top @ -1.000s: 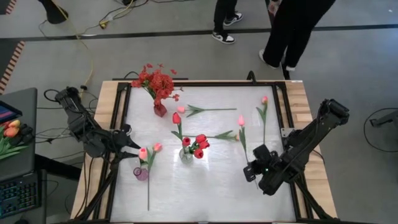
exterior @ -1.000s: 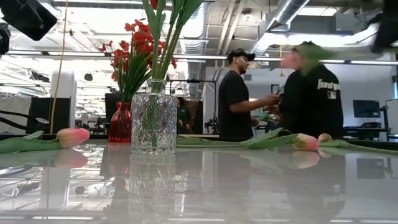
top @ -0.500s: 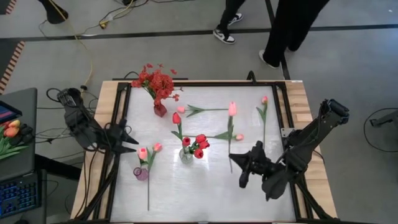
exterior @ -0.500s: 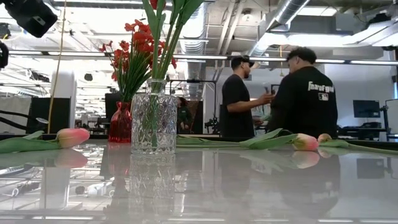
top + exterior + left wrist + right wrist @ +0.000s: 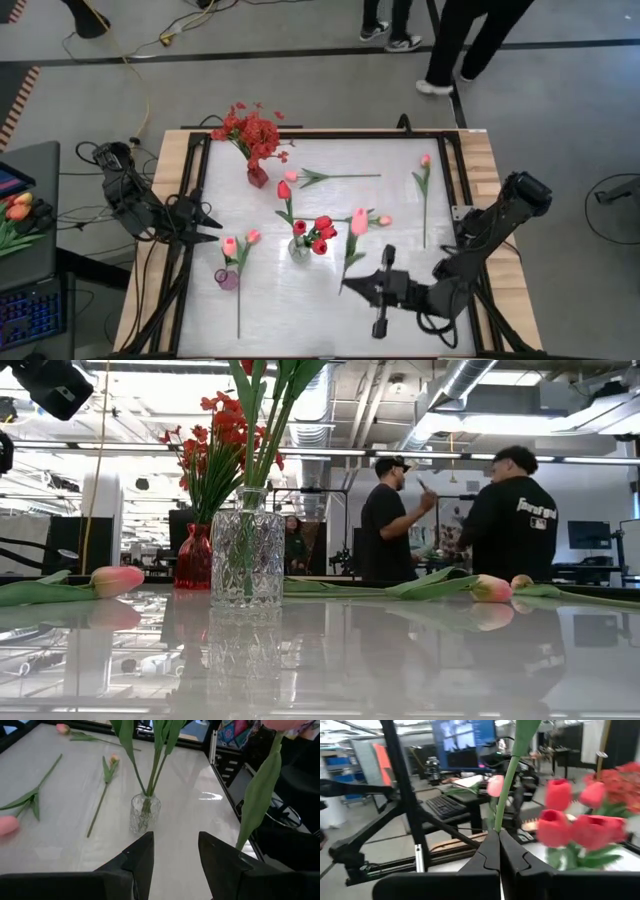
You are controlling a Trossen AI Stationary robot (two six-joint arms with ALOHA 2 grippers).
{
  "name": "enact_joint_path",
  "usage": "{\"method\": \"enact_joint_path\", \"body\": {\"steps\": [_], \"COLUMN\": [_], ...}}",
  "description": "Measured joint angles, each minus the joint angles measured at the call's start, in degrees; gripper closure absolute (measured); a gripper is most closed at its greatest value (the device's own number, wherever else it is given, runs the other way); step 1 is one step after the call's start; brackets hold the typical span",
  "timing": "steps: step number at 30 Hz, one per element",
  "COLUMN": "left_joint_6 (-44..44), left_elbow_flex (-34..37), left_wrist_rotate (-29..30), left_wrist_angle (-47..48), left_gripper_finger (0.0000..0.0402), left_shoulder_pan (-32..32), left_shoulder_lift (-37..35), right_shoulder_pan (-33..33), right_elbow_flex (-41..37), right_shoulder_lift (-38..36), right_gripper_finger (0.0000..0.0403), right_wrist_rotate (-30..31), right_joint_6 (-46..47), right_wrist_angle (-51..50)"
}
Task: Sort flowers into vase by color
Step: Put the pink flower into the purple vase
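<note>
the right gripper (image 5: 345, 287), fingers clamped on a pink tulip (image 5: 358, 222) stem, holds it above the table near the clear vase (image 5: 299, 248) of red tulips. it belongs in the pink vase (image 5: 227, 279): carry it upright, lower stem-first. the left gripper (image 5: 214, 231) waits beside that vase, fingers apart.

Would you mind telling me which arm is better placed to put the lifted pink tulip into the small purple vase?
The right. Its pincer is shut on the pink tulip, already in the air. The left pincer waits open and empty, though nearer the purple vase.
</note>
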State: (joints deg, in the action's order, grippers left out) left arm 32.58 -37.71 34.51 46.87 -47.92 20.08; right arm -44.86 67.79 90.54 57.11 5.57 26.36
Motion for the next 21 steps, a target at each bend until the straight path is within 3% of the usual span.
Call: {"method": "enact_joint_path", "body": {"steps": [11, 21], "left_joint_6": [0.33, 0.94], "left_elbow_flex": [0.0, 0.0], "left_wrist_rotate": [0.28, 0.47], "left_wrist_angle": [-0.02, 0.21], "left_gripper_finger": [0.026, 0.026], "left_shoulder_pan": [0.0, 0.0], "left_shoulder_lift": [0.0, 0.0], "right_shoulder_pan": [5.73, 7.58], "right_elbow_flex": [0.49, 12.61], "right_shoulder_lift": [17.73, 26.13], "right_gripper_finger": [0.0386, 0.0386], "right_wrist_rotate": [-18.39, -21.42], "right_joint_6": [-9.87, -14.63], "right_wrist_angle": [30.53, 23.64]}}
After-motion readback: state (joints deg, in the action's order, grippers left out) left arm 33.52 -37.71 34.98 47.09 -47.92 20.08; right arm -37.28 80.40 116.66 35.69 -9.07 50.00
